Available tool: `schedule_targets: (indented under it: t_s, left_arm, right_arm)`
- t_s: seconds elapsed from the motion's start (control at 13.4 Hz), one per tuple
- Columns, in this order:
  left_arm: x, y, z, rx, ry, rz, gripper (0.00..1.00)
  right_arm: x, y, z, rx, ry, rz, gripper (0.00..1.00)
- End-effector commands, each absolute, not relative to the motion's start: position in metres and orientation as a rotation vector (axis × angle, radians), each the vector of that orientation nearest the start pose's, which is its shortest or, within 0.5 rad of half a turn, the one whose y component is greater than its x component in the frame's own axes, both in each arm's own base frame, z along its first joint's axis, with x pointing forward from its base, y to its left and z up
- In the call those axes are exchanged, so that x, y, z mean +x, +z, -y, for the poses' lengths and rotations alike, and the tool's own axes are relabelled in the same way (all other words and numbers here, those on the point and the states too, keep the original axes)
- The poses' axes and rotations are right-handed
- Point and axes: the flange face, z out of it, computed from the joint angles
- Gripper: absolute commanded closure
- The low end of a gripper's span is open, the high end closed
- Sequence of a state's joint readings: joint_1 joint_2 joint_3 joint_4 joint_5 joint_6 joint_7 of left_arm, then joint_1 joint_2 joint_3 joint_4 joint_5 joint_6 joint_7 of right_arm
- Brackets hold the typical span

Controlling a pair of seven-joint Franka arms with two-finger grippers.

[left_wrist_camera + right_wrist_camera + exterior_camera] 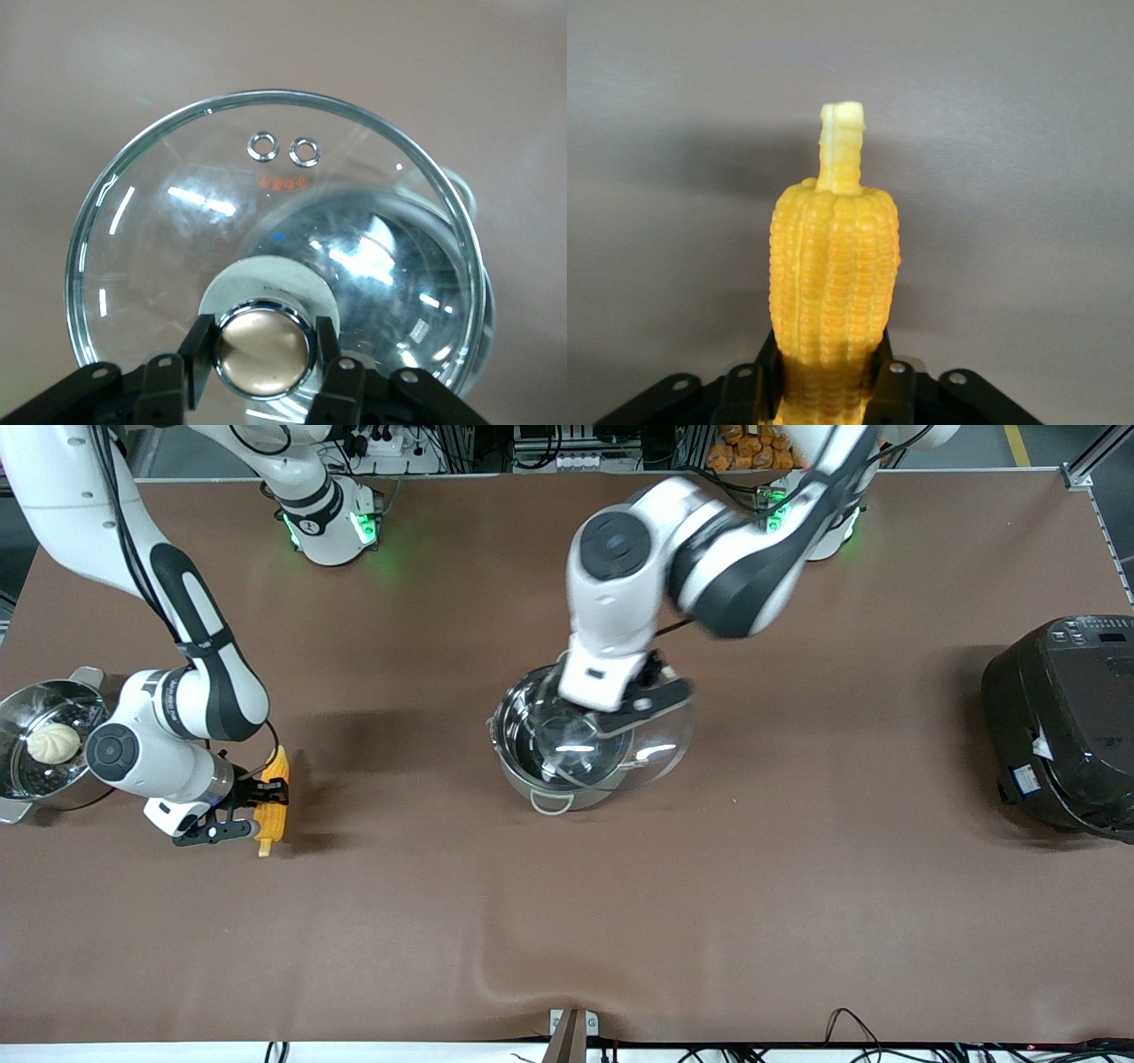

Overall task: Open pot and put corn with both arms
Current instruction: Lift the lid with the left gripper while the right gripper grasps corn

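Note:
The steel pot (542, 755) stands mid-table with its mouth partly uncovered. My left gripper (627, 707) is shut on the tan knob (263, 354) of the glass lid (660, 737) and holds the lid tilted, shifted off the pot toward the left arm's end. The left wrist view shows the lid (177, 230) with the pot (416, 274) seen through it. My right gripper (257, 808) is shut on the yellow corn (274, 802), low over the table toward the right arm's end. In the right wrist view the corn (833, 266) points its pale stub away from the gripper (828, 385).
A shallow steel pan (19, 779) with a white bun (53, 742) sits at the right arm's end of the table, beside the right arm's wrist. A black rice cooker (1067, 726) stands at the left arm's end. The brown table cover (567, 921) has a wrinkle near the front edge.

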State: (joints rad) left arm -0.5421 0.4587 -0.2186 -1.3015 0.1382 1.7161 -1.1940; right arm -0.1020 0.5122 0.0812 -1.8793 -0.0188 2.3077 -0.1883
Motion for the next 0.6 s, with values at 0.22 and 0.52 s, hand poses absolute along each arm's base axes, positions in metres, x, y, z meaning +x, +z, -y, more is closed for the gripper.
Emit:
schedule_targets:
  t_s: [0.22,0.52]
  left_arm:
    - [0.583,0.497,0.302,-2.970,0.037,0.542,1.00]
    - [0.623,0.459,0.185,-2.982,0.130,0.360,1.00]
  right_arm:
    - [0.651,0.328,-0.094,-3.089,0.216,0.349,1.00]
    - [0.644,0.372,-0.214,-3.049,0.182,0.349,1.00]
